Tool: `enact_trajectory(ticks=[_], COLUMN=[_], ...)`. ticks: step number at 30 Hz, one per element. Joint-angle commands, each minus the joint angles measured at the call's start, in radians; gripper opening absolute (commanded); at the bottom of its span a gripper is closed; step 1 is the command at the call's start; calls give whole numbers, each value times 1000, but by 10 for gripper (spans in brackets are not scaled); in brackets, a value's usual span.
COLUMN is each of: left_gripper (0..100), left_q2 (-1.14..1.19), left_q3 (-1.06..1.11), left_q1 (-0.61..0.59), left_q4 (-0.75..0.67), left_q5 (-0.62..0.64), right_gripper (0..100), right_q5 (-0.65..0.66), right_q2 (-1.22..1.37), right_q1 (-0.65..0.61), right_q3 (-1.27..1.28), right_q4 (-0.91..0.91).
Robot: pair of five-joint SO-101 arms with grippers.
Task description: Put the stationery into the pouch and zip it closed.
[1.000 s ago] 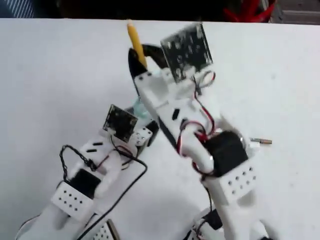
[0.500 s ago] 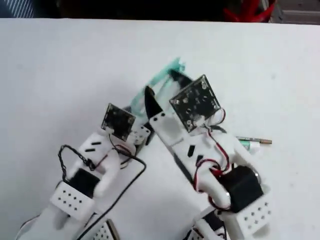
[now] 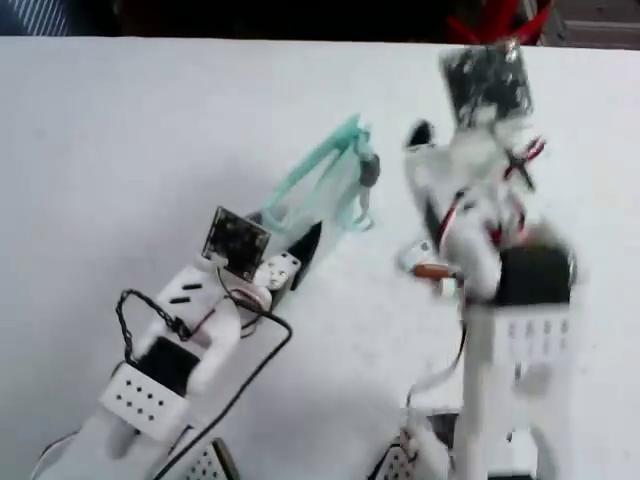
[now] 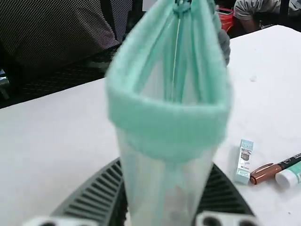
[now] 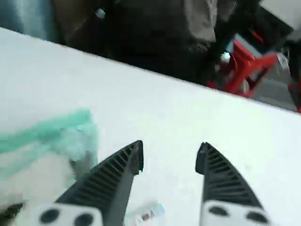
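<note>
Pouch [image 3: 322, 180] is sitting mid-table [image 3: 120, 120], slanting away from the arms. Its near end is being pinched by the L gripper [image 3: 303, 243], jaws closed on the clear wall. Can't tell whether it's resting on the surface or being held slightly up. In the L wrist view the teal rim is bowing out in a loop and the two zip tracks are only meeting at the zip pull [image 4: 181, 5] at the far end. So the mouth is gaping, not zipped. Can't tell whether anything is inside; the clear wall isn't giving enough.

Stationery is lying out on the table just beside the pouch, not touching it: a small stick [image 4: 243, 161], a brown-capped marker [image 4: 275, 169] and a white-tipped piece [image 4: 290, 178] next to the marker.

R gripper [image 5: 169, 156] is hanging over the table near the pouch's far end, jaws spread wide, gripping nothing.

Judging progress: loading is looking partway at best. At least 3 items are waiting to go in, and the zip-up isn't started. L arm seems to be doing the holding job, w/ R arm free for picking.
</note>
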Motion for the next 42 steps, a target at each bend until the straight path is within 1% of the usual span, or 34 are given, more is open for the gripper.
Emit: enact_trajectory(ticks=[1, 5, 9, 10, 12, 15, 17, 18, 21, 26, 29, 31, 34, 42], left_gripper=[177, 177, 177, 177, 177, 177, 177, 177, 177, 177, 177, 177, 177, 177], left_q2=[-15, -15, -15, -15, -13, -12, -15, -15, -15, -10, -10, -10, -10, -10], left_q3=[-14, -14, -14, -14, -14, -14, -14, -14, -14, -14, -14, -14, -14, -14], left_q1=[-7, -4, -2, -2, -1, 1, 1, 1, 1, 1, 1, 1, 1, 1], left_q4=[5, 5, 6, 6, 8, 8, 8, 8, 6, 5, 5, 5, 5, 2], left_q5=[9, 5, 3, 3, 3, 3, 3, 3, 3, 3, 3, 3, 2, 2], right_gripper=[172, 170, 170, 170, 170, 170, 170, 170, 170, 172, 170, 170, 170, 170], right_q5=[92, 193, 359, 414, 569, 790, 895, 927, 957, 962, 980, 1049, 1117, 1188], right_q2=[168, 352, 499, 532, 601, 684, 702, 699, 667, 616, 601, 599, 598, 599], right_q1=[147, 269, 403, 435, 486, 522, 529, 530, 538, 518, 495, 481, 478, 478], right_q3=[-54, -52, -52, -52, -40, 17, 77, 115, 235, 459, 548, 578, 585, 588], right_q4=[71, 147, 168, 153, 114, 70, 56, 39, -93, -421, -539, -545, -481, -449])
